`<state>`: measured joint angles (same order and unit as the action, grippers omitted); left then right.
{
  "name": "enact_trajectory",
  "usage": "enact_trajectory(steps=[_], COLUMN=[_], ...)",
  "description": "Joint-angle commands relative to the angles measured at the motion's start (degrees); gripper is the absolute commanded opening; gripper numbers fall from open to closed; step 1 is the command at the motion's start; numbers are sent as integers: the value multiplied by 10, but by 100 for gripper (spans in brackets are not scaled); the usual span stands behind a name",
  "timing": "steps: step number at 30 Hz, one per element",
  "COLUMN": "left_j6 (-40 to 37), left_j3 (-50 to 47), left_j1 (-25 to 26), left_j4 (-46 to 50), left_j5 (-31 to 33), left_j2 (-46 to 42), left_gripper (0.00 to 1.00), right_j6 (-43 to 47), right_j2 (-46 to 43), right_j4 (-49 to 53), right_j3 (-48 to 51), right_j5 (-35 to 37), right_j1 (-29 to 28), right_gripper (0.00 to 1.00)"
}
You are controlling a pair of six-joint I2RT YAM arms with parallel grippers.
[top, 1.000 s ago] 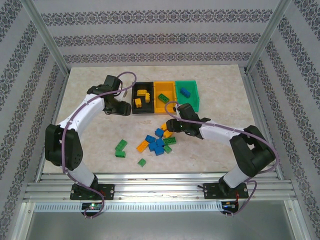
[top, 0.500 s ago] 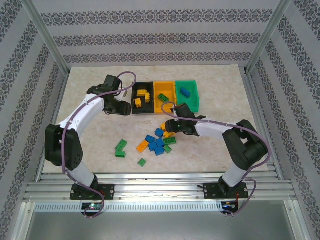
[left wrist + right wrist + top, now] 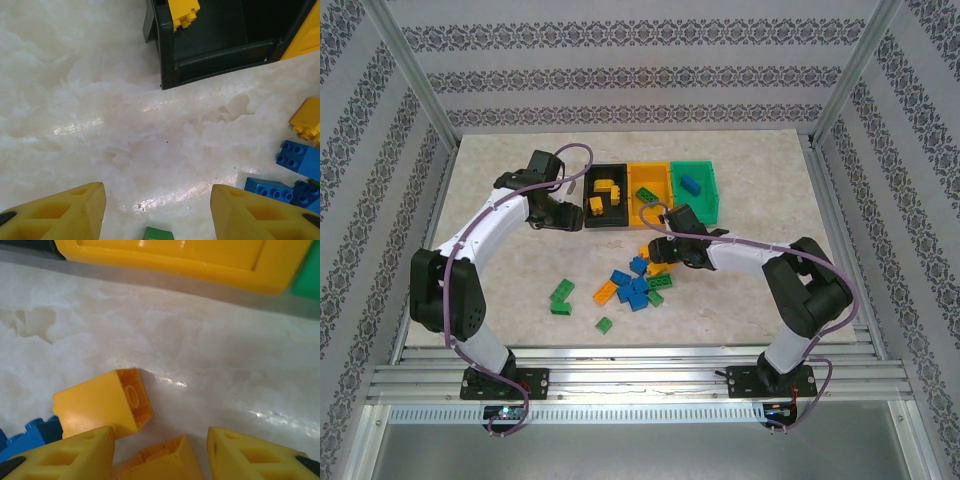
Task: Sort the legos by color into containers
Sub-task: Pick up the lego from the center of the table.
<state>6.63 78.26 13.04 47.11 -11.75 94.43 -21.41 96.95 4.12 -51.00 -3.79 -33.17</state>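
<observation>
Legos, small studded plastic bricks in yellow, blue and green [image 3: 635, 288], mostly lie loose on the marbled worktop [image 3: 760, 170]. The right gripper [image 3: 161, 437] stands part-open astride a yellow brick [image 3: 155, 465], not clamping it. The left gripper [image 3: 157, 192] gapes empty. Beyond, three joined plastic bins [image 3: 605, 224], black, orange and green, hold few bricks, so sorting looks early.

legos [image 3: 632, 288] lie scattered on the table [image 3: 520, 290] before the three containers [image 3: 628, 190]

Bright, even light (glare streaks on tabletop [image 3: 150, 200]).
</observation>
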Motion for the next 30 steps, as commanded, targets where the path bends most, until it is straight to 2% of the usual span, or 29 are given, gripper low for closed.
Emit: enact_trajectory(steps=[1, 12, 16, 19, 25, 30], left_j6=[0, 4, 5, 6, 3, 2], left_j3=[-1, -5, -6, -4, -8, -4], left_j1=[0, 0, -1, -1, -1, 0], left_j4=[-9, -9, -11, -11, -9, -11], left_j5=[-9, -13, -14, -19, -14, -18], left_j2=[-16, -17, -16, -15, -22, -23], left_gripper=[58, 58, 58, 58, 58, 58], right_j6=[-5, -21, -19, -7, -6, -8], right_j2=[-31, -79, -104, -101, -100, -67], right_j4=[42, 42, 42, 69, 86, 110], right_j3=[34, 87, 95, 88, 114, 78], right_j5=[30, 38, 6, -17, -2, -9], right_j1=[-6, 11, 13, 14, 23, 22], right_gripper=[52, 52, 54, 56, 59, 58])
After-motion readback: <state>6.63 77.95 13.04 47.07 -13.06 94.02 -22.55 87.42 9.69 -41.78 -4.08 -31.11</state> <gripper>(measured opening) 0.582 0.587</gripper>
